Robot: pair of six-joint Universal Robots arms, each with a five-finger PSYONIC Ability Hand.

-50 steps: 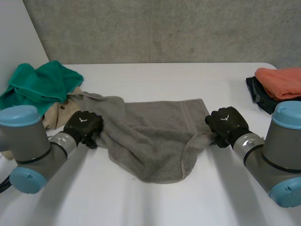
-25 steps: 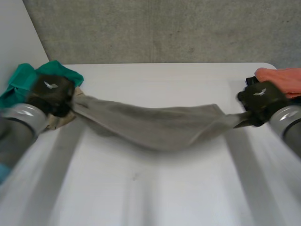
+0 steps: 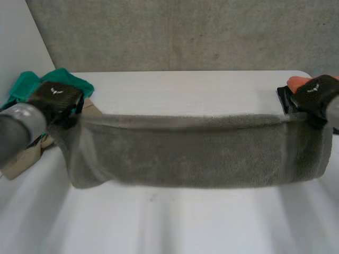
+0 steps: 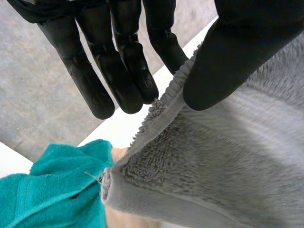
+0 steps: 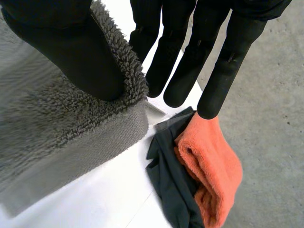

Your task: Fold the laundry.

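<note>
We have pulled the long grey terry towel point(image 3: 196, 156) taut above the white table point(image 3: 180, 222); a second ago it sagged. Our left hand point(image 3: 55, 100) and right hand point(image 3: 313, 98) each pinch a top corner, so folding can start.
</note>
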